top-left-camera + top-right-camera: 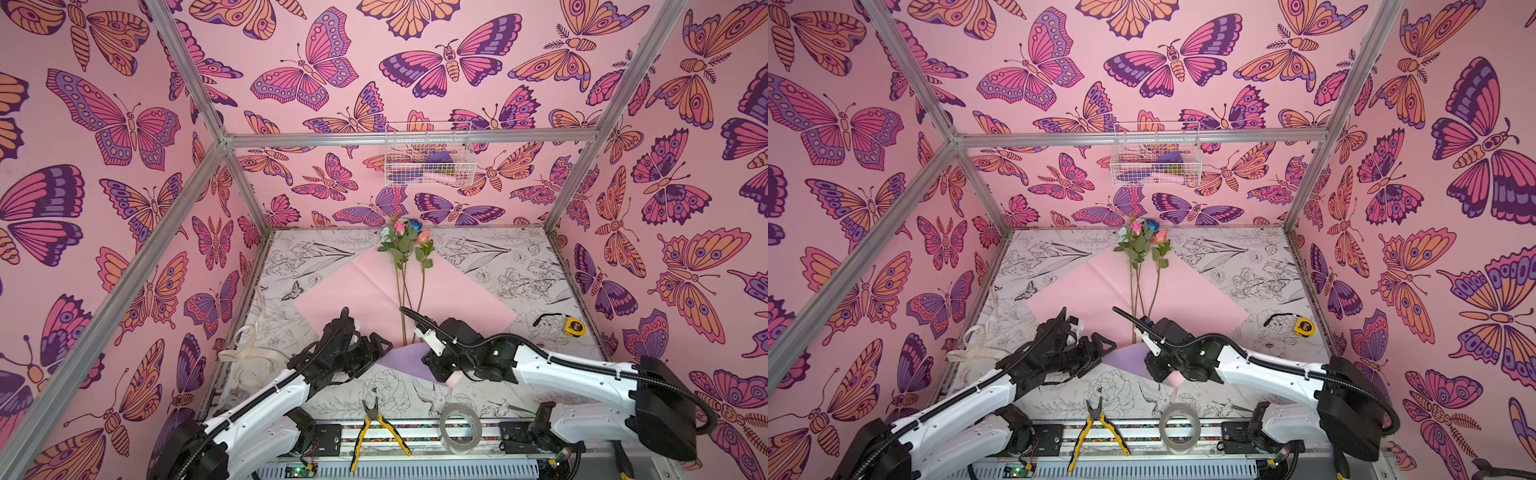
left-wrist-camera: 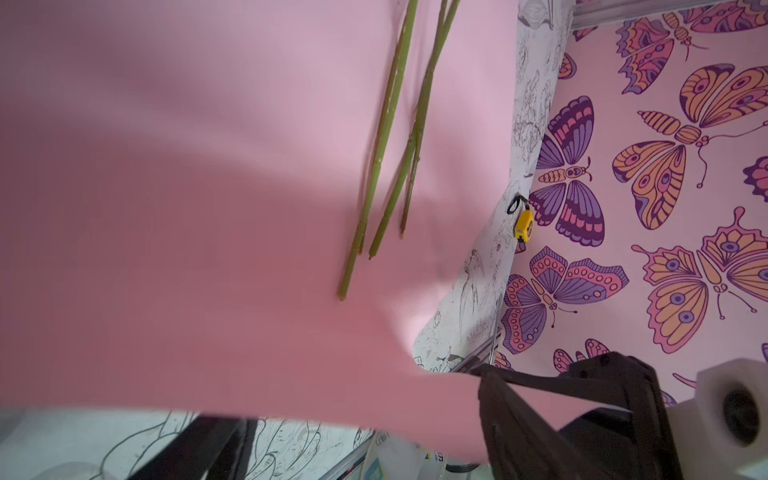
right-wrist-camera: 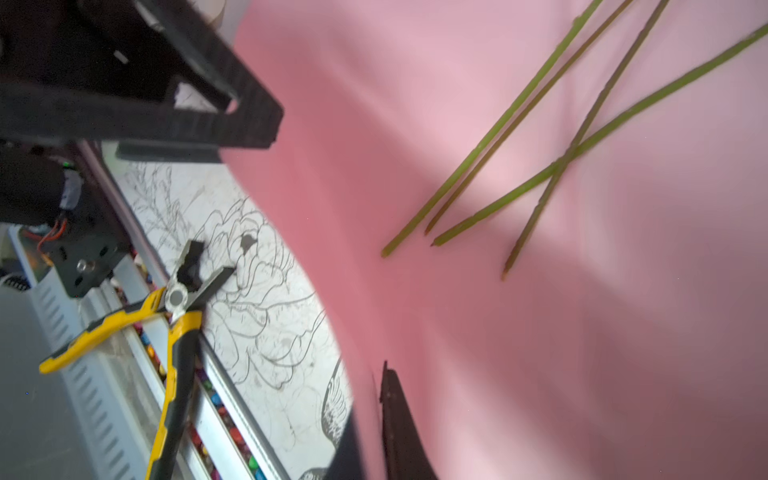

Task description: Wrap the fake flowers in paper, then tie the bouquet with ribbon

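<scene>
The bouquet lies loose: the fake flowers (image 1: pixel 405 241) (image 1: pixel 1144 239) rest on an open pink paper sheet (image 1: pixel 353 291), heads at the far end. Their green stems (image 2: pixel 386 166) (image 3: pixel 519 145) run toward me. The sheet's near corner is lifted and shows its lilac underside (image 1: pixel 401 359) (image 1: pixel 1127 359). My right gripper (image 1: pixel 438 372) (image 3: pixel 374 415) is shut on that corner. My left gripper (image 1: pixel 384 345) (image 1: pixel 1105 345) stands open just left of the fold, with nothing between its fingers (image 2: pixel 216 444). A cream ribbon (image 1: pixel 249 357) lies loose at the table's left.
Yellow-handled pliers (image 1: pixel 376 419) (image 3: pixel 174 299) and a tape roll (image 1: pixel 459 428) lie at the front rail. A yellow tape measure (image 1: pixel 573 326) (image 2: pixel 523 224) sits at the right edge. A white wire basket (image 1: pixel 428 156) hangs on the back wall.
</scene>
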